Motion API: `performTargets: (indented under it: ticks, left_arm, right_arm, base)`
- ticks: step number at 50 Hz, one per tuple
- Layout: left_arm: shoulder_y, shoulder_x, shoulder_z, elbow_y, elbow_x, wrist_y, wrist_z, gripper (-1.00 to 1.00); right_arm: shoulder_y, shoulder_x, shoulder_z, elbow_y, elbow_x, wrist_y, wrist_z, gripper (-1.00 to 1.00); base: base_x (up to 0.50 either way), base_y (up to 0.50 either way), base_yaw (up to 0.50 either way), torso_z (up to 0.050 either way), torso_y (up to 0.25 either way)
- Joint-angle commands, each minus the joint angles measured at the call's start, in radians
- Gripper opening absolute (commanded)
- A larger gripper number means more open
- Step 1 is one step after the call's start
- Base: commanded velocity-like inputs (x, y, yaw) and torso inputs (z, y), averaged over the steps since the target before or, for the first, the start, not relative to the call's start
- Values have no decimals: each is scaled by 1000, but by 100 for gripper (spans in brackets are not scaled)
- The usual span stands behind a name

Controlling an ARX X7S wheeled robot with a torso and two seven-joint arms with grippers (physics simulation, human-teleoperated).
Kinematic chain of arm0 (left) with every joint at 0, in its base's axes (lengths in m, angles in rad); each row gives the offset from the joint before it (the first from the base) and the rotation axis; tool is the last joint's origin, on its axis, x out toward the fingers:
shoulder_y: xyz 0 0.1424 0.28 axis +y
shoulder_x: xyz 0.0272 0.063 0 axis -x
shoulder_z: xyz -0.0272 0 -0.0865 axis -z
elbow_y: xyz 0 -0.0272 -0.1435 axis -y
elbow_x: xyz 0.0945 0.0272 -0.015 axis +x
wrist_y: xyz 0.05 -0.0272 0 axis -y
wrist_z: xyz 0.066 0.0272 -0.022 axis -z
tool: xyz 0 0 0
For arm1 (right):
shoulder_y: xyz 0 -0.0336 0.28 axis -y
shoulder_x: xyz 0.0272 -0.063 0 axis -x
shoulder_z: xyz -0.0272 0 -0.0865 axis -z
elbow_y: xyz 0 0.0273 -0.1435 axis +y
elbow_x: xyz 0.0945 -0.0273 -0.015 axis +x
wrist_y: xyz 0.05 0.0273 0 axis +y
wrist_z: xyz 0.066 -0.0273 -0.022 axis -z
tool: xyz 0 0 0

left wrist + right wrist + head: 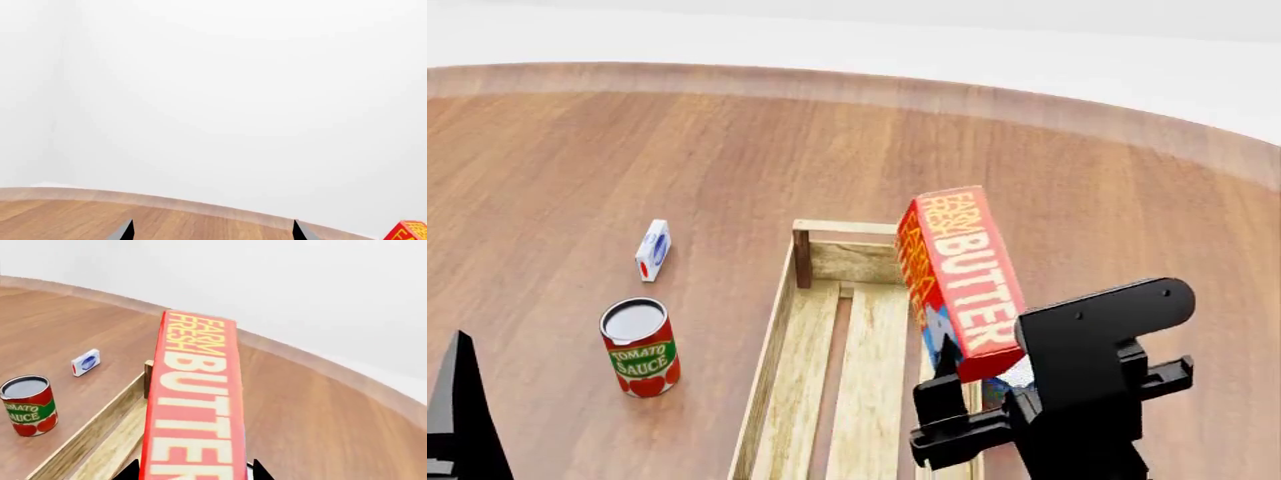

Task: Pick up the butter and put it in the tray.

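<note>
The butter [968, 280], a red-orange carton with white "FARM FRESH BUTTER" lettering, is held tilted in the air over the right side of the tray [814, 360], a long light-wood slatted crate. My right gripper [972, 385] is shut on the carton's near end. In the right wrist view the butter [197, 400] fills the space between the two dark fingertips [130, 471], with the tray's side wall [93, 435] to the left of it. My left gripper [212, 232] is open and empty over the table; it shows at the head view's lower left [461, 420].
A tomato sauce can [641, 348] stands left of the tray, with a small white-blue carton [653, 250] lying beyond it. Both show in the right wrist view, the can [28, 405] and the carton [86, 362]. The round wooden table's far edge [868, 88] curves behind.
</note>
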State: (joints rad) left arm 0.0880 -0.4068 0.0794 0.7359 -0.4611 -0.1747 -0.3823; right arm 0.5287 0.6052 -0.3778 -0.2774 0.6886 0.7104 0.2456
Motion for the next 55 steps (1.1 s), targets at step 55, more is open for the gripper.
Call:
performTargets:
  ticks: [55]
  left_arm:
    - [-3, -22, -13, 2, -35, 9, -18, 100]
  right_arm:
    - [319, -568, -142, 610, -280, 2, 497, -100]
  base:
    - [0, 0, 0, 0, 1]
